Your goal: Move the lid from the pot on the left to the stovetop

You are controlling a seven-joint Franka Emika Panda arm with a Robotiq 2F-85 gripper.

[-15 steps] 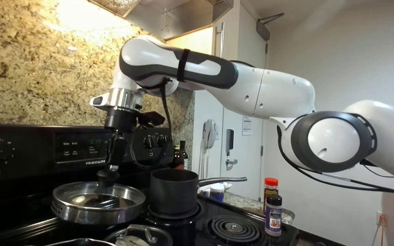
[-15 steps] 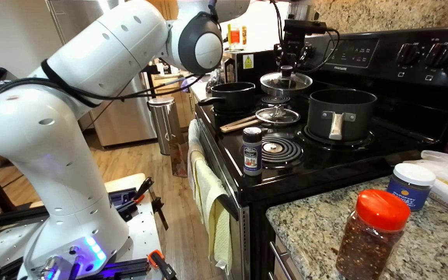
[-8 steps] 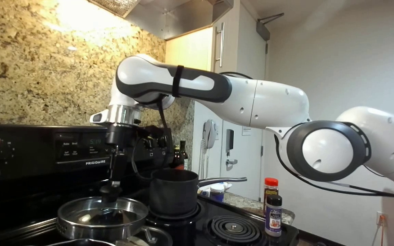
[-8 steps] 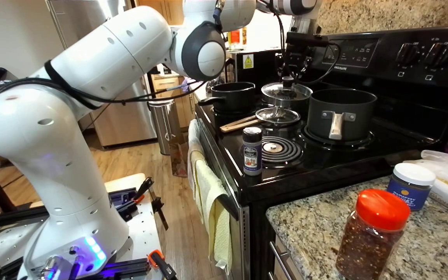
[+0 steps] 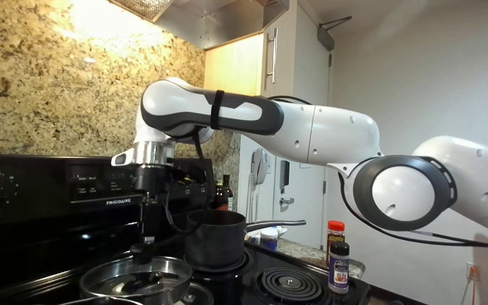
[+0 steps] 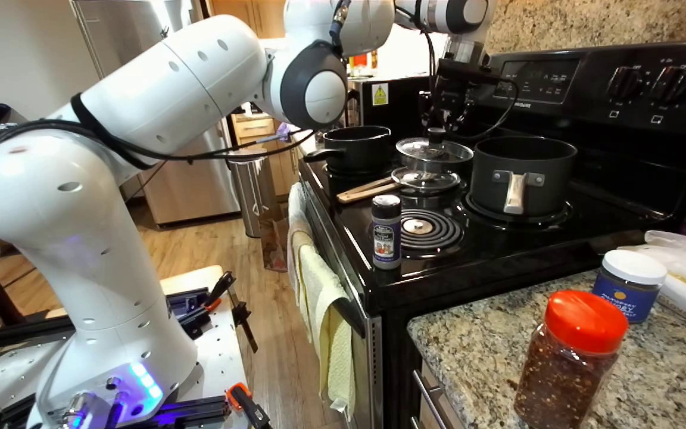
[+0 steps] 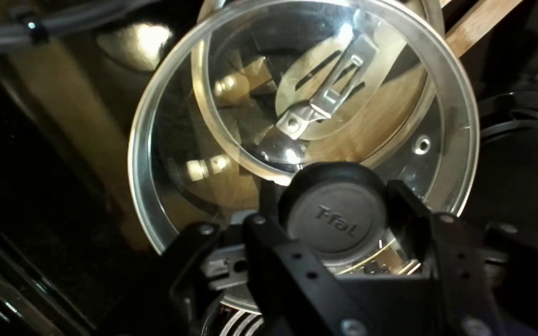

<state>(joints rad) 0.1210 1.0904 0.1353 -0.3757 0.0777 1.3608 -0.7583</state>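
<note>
Lid (image 6: 432,152) was held over the stovetop (image 6: 486,245), just beside the metal-handled saucepan (image 6: 548,182); the gripper (image 7: 336,200) stood clamped on its black knob (image 7: 336,219), a jaw at either side. In the wrist view the glass overlapped a smaller lid (image 6: 429,182) and wooden utensils (image 6: 362,192); contact beneath could not be told. Release there risked a tilted or sliding rest, the likely cause being the smaller lid's raised handle; sideways drift might have knocked the rim against the saucepan. Being round, the lid showed no long axis in plan: its knob pointed upward, its central axis near vertical.
</note>
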